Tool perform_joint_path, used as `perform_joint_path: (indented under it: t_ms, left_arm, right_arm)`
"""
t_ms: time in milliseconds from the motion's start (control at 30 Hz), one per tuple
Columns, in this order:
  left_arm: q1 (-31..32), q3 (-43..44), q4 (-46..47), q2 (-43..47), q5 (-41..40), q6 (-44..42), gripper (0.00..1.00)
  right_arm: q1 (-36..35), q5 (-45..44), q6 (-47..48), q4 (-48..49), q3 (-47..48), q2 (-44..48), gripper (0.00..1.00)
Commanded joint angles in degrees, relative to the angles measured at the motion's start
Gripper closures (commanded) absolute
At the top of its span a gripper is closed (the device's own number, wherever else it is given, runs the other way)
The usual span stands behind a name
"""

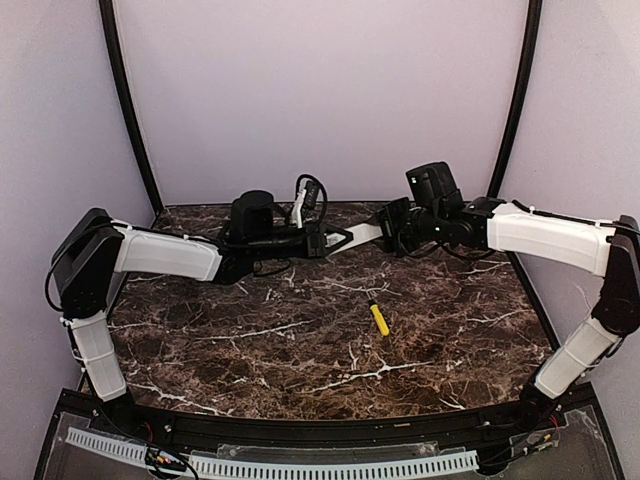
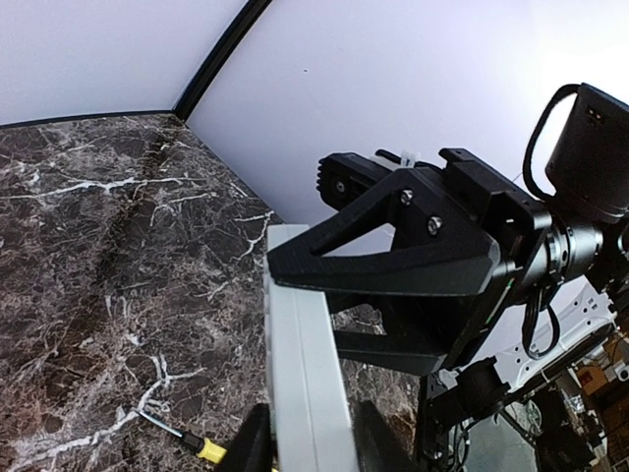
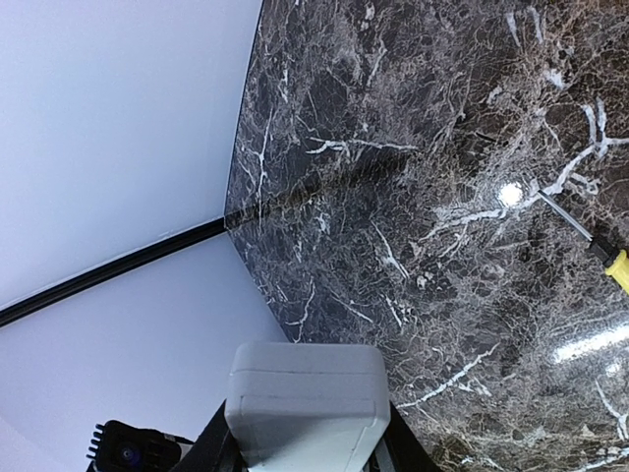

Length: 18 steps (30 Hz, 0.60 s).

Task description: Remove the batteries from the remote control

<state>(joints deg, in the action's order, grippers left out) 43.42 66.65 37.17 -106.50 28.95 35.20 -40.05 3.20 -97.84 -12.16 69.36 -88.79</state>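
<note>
**Top external view.** The remote control (image 1: 366, 235) is a slim white bar spanning the gap between the two grippers over the rear centre of the marble table (image 1: 300, 350). Its right end sits slightly higher in the picture than its left end. The left gripper (image 1: 338, 240) meets the bar from the left and the right gripper (image 1: 393, 232) from the right. A yellow screwdriver (image 1: 379, 319) lies on the table, nearer the arm bases and well apart from the bar.

**Left wrist view.** The remote control (image 2: 305, 364) runs up from the bottom edge as a long, flat, pale grey-white strip with straight edges and a square far end. The left gripper (image 2: 310, 442) has one finger against each long side, so it is clamped on the bar. The right gripper (image 2: 413, 261) has its black jaws closed over the far end. The table (image 2: 98, 265) lies below, and the screwdriver (image 2: 201, 447) rests on it.

**Right wrist view.** The remote control (image 3: 307, 398) shows one end: a white block with rounded corners and a thin seam line across its face. The right gripper (image 3: 305, 447) holds it between its fingers at the bottom edge. The screwdriver (image 3: 609, 264) lies on the table (image 3: 413, 147) at the right.
</note>
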Motion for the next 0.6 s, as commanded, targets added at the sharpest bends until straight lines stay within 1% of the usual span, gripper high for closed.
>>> perform_joint_path:
  t_ms: [0, 67, 200, 400, 467, 567]
  left_arm:
    - [0.33, 1.48, 1.39, -0.86, 0.53, 0.12, 0.80]
    - [0.33, 1.47, 1.63, -0.90, 0.57, 0.28, 0.89]
    - [0.34, 1.59, 1.39, -0.90, 0.40, 0.37, 0.99]
    - [0.29, 1.11, 0.88, -0.21, 0.93, 0.53, 1.00]
    - [0.34, 0.41, 0.81, 0.53, 1.00, 0.38, 1.00]
    - [0.34, -1.30, 0.80, 2.04, 1.33, -0.13, 1.00]
  right_arm:
    - [-0.07, 0.73, -0.33, 1.91, 0.16, 0.77, 1.00]
    - [-0.03, 0.80, -0.33, 1.89, 0.11, 0.81, 1.00]
    - [-0.05, 0.82, -0.07, 1.95, 0.17, 0.70, 1.00]
    - [-0.20, 2.04, 2.68, 1.79, 0.67, 0.11, 1.00]
    - [-0.18, 2.31, 4.20, 2.00, 0.45, 0.41, 0.87]
    - [-0.16, 1.89, 7.87, 2.02, 0.80, 0.25, 0.60]
